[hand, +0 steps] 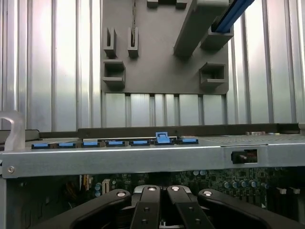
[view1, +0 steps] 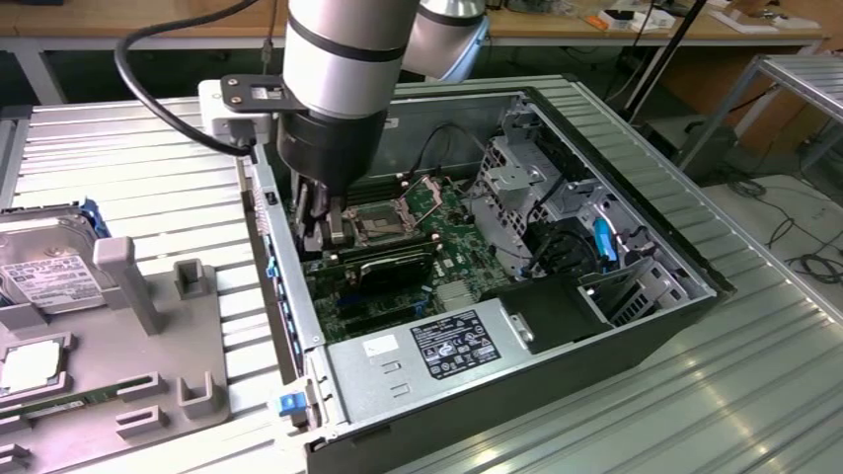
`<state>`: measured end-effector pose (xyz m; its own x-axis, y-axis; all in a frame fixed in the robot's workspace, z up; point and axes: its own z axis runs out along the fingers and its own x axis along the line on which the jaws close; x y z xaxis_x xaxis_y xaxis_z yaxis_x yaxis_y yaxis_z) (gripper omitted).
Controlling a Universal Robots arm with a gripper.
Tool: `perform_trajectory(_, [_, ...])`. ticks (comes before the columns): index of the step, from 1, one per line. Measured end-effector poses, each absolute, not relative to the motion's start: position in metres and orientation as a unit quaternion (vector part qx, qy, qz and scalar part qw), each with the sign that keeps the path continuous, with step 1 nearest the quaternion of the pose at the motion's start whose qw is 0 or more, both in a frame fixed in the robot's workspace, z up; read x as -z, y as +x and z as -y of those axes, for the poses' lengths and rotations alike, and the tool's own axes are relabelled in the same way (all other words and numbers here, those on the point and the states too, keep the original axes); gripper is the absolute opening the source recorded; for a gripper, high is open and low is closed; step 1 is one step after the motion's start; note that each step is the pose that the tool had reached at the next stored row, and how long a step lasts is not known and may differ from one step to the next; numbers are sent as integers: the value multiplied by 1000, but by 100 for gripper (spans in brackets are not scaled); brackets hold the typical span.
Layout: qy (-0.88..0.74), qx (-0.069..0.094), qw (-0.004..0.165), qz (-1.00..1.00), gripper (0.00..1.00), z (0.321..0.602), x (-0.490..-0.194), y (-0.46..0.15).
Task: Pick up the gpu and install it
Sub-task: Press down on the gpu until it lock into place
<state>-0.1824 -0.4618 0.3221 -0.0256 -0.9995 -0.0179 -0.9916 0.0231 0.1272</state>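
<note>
- gpu (view1: pixel 389 265), a thin flat black rectangular card, on edge across the green motherboard (view1: pixel 448 212) inside the open black and silver computer case (view1: pixel 658 247), long side running toward the exterior view's right.
- Black gripper (view1: pixel 316 232) on the silver arm (view1: pixel 343 49), down inside the case at the card's end toward the exterior view's left; contact with the card not clear.
- Jaw state, released or clenched: clenched.
- Boxy silver power supply (view1: pixel 428 346) just beside the card.
- Grey moulded tray (view1: pixel 145 326) outside the case on the ribbed metal table (view1: pixel 737 375), with a silver hard drive (view1: pixel 46 272) on it.
- Row of blue clips (hand: pixel 114 142) along the case's edge.
</note>
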Motion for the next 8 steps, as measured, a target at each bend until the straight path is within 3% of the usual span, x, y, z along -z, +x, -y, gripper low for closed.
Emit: perform_trajectory(8, [698, 47, 32, 714, 11, 462, -322, -174])
